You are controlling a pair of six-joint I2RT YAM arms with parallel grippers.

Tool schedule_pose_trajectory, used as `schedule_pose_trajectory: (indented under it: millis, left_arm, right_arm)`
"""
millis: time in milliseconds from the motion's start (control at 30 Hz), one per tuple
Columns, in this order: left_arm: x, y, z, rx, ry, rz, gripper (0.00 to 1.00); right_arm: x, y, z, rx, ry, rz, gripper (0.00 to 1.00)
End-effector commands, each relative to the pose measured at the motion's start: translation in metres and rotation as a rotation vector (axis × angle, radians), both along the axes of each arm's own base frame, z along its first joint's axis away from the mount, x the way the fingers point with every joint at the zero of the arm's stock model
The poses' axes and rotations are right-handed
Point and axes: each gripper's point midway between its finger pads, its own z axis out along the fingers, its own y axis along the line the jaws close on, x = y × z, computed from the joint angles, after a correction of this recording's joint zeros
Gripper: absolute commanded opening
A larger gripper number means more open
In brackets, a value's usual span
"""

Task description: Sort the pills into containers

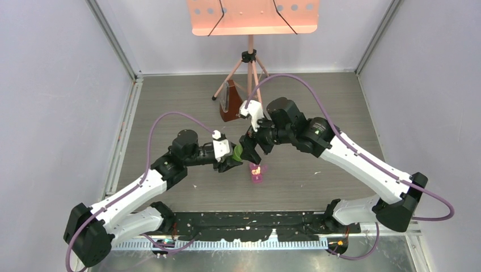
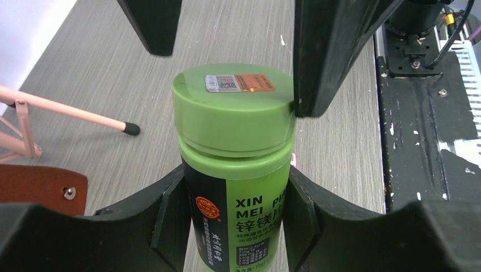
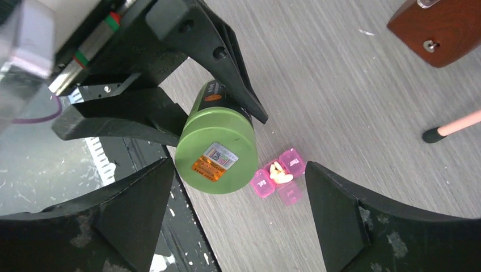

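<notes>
The containers are a small pink pill box (image 3: 278, 177) (image 1: 256, 171) lying on the table. Its middle compartment is open and holds several pale yellow pills (image 3: 279, 173); the two end lids are closed. My left gripper (image 2: 235, 195) (image 1: 231, 160) is shut on the body of a green bottle (image 2: 235, 170) (image 3: 215, 153) with its cap on, held above the table just left of the box. My right gripper (image 3: 238, 170) (image 1: 250, 153) is open, its fingers (image 2: 329, 56) standing either side of the bottle's cap, one close against the cap's rim.
A brown wooden metronome (image 1: 230, 102) (image 3: 437, 28) stands behind the grippers. A pink tripod music stand (image 1: 249, 68) has a leg tip (image 3: 434, 135) on the table nearby. A black mat (image 1: 255, 226) runs along the near edge.
</notes>
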Motion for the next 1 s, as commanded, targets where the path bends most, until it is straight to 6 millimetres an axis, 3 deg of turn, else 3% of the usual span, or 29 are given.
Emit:
schedule_pose_trajectory:
  millis: [0,233,300,400,500,667,700,767,800,867,967]
  left_arm:
    - [-0.004,-0.005,0.030,-0.046,-0.056,-0.059,0.00]
    - [0.003,-0.004,0.032,-0.047,-0.066,-0.031,0.00]
    - [0.007,-0.004,0.032,-0.049,-0.071,-0.013,0.00]
    - [0.015,-0.006,0.034,-0.066,-0.084,0.014,0.00]
    - [0.021,-0.007,0.035,-0.075,-0.093,0.036,0.00]
    - [0.029,-0.008,0.038,-0.112,-0.107,0.071,0.00]
    - [0.029,-0.009,0.037,-0.114,-0.103,0.072,0.00]
    - [0.029,-0.008,0.034,-0.112,-0.098,0.075,0.00]
    - [0.029,-0.008,0.031,-0.110,-0.094,0.076,0.00]
    - [0.029,-0.007,0.033,-0.125,-0.094,0.082,0.00]
    - [0.028,-0.012,0.048,-0.177,-0.087,0.066,0.00]
  right_arm:
    - [0.000,0.009,0.016,0.010,-0.058,0.089,0.86]
    - [0.007,0.016,0.009,0.047,0.001,0.006,0.43]
    - [0.009,0.021,0.006,0.082,0.046,-0.045,0.38]
    - [0.011,0.027,-0.007,0.081,0.141,-0.182,0.37]
    - [0.024,0.015,-0.034,0.001,0.258,-0.468,0.35]
    - [0.033,0.008,-0.047,0.011,0.315,-0.749,0.27]
    - [0.034,0.010,-0.046,0.044,0.342,-0.794,0.27]
    - [0.038,0.013,-0.040,0.094,0.362,-0.831,0.37]
    - [0.039,0.020,-0.034,0.129,0.367,-0.819,0.55]
    - [0.040,0.027,-0.024,0.167,0.363,-0.776,0.73]
    - [0.046,0.023,-0.018,0.149,0.327,-0.724,0.91]
